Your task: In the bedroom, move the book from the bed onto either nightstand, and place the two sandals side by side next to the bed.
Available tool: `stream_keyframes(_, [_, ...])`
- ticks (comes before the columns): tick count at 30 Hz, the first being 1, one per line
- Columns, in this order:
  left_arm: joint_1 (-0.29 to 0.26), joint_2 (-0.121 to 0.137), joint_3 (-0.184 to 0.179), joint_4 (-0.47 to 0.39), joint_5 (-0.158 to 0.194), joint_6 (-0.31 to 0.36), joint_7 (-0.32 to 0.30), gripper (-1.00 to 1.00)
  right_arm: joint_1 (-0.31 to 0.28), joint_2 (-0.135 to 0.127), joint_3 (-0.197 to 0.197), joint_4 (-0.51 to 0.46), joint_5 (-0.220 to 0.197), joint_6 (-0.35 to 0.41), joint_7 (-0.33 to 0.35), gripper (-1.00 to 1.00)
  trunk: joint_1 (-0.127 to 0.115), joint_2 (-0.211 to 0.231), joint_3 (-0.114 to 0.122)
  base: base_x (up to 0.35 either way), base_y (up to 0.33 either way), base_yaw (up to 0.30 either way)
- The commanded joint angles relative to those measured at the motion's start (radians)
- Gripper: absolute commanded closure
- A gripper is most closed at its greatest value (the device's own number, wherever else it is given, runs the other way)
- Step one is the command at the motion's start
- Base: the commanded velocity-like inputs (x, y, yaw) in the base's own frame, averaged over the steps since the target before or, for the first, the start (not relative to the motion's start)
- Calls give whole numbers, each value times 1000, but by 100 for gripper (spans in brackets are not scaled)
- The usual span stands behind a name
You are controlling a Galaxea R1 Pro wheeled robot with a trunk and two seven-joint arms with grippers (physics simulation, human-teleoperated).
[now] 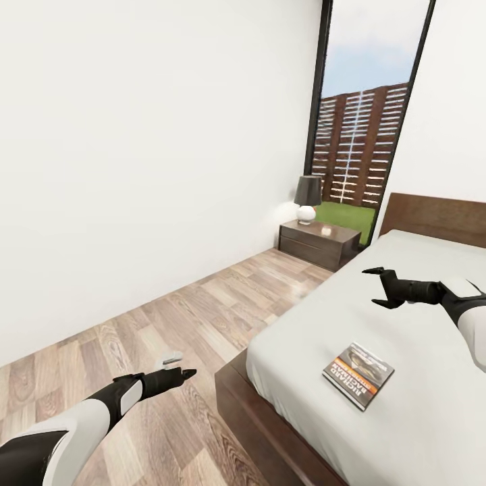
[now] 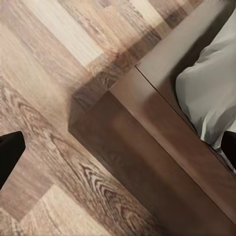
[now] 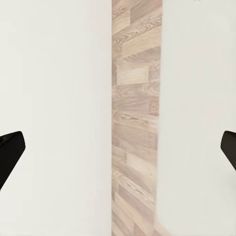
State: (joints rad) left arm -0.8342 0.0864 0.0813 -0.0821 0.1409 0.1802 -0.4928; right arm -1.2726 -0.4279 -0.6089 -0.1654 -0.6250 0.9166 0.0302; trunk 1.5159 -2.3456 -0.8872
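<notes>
Book (image 1: 358,375) on bed (image 1: 432,418), below open right pincer (image 1: 379,287).

bed (image 1: 418,418): light-grey mattress, dark-brown frame | book (image 1: 358,375) on it: dark cover, orange band | floor (image 1: 162,317): brown wood-grain planks

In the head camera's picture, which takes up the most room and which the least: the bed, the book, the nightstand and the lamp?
As they look in the head view:
1. bed, by far
2. nightstand
3. book
4. lamp

Book looks clearly bigger than lamp, and the book lies much nearer the camera.
</notes>
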Motion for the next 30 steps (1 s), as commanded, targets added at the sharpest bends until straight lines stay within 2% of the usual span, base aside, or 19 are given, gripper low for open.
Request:
stream_keyframes(1, [0,0,8,-1,5,11,-3,-100,-1,0,-4,0,7,4,3,-100,0,0,-1,7,0,0])
stream_keyframes(22, [0,7,9,-1,5,15,-7,-100,-1,1,-12,13,9,1,5,-100,0,0,-1,1,0,0])
stream_keyframes(30, [0,8,9,-1,5,16,-11,-100,1,-1,-11,77,10,-58,7,-100,0,0,-1,0,0,0])
